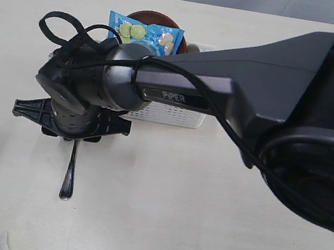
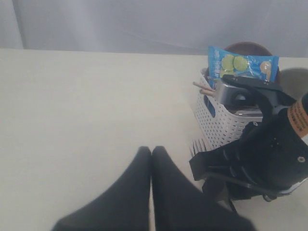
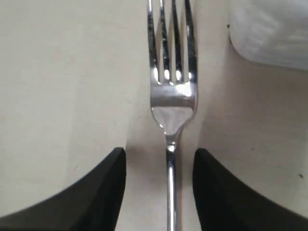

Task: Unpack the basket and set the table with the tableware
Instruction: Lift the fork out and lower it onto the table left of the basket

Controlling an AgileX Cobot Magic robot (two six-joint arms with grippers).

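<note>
A steel fork (image 3: 172, 96) lies flat on the cream table (image 1: 161, 211), just left of the white lattice basket (image 1: 177, 116). My right gripper (image 3: 160, 156) is open, one finger on each side of the fork's handle and not touching it. In the exterior view the right arm reaches across and hides the fork's head; only the handle (image 1: 69, 176) shows. My left gripper (image 2: 151, 155) is shut and empty, well above bare table to the left of the basket (image 2: 216, 120). Wooden chopsticks (image 2: 204, 88) and a brown plate (image 2: 248, 47) stick up from the basket.
A blue chip bag (image 1: 144, 33) stands in the basket in front of the brown plate (image 1: 154, 17). The right arm's dark link (image 1: 252, 93) crosses over the basket and hides most of its contents. A pale wall runs behind the table.
</note>
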